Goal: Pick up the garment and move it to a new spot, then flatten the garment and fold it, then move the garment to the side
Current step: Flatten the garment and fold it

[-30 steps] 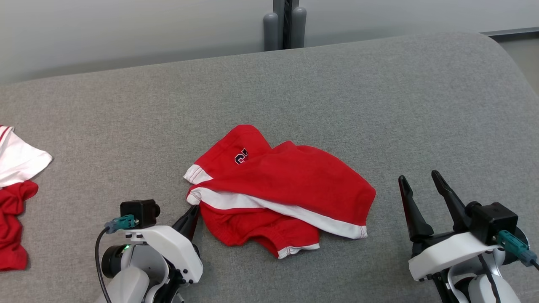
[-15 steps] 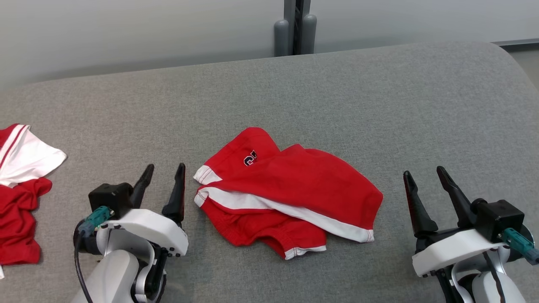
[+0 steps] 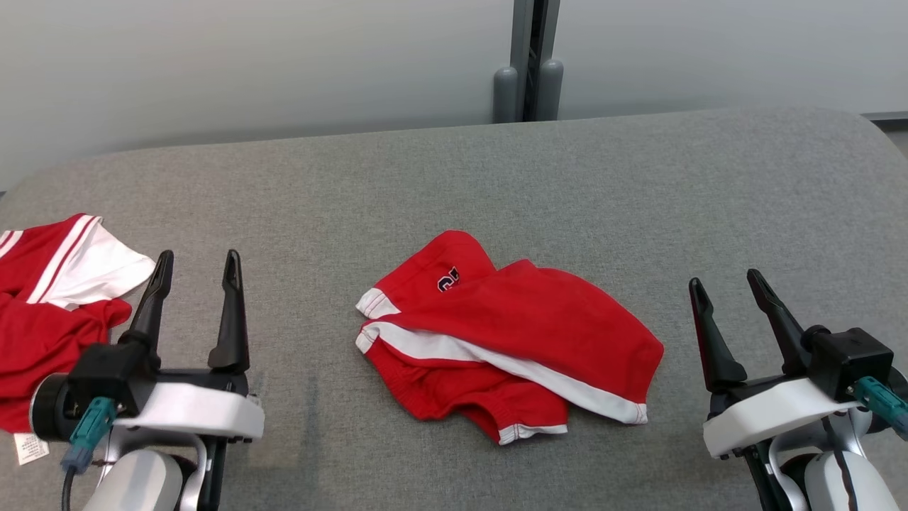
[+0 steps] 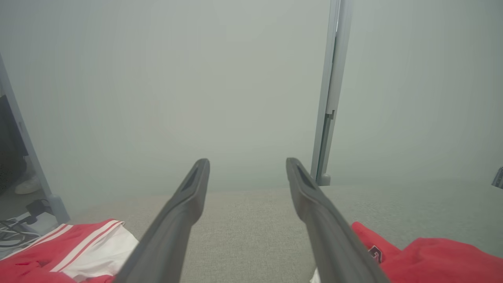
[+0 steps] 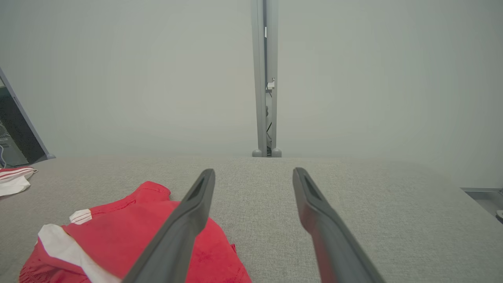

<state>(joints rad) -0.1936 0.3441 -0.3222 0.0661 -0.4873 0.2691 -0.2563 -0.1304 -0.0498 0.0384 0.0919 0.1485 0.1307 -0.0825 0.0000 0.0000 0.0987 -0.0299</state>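
The second red-and-white garment (image 3: 35,333) runs off the head view's left edge. A white tag (image 3: 30,448) at its hem carries print too small to read. On the red garment (image 3: 539,319), a fold covers part of the dark lettering (image 3: 447,279) (only a fragment shows).

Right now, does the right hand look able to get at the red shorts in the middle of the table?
Probably yes. The right hand is open, and only bare grey surface lies between it and the near edge of the red shorts; nothing stands in the way.
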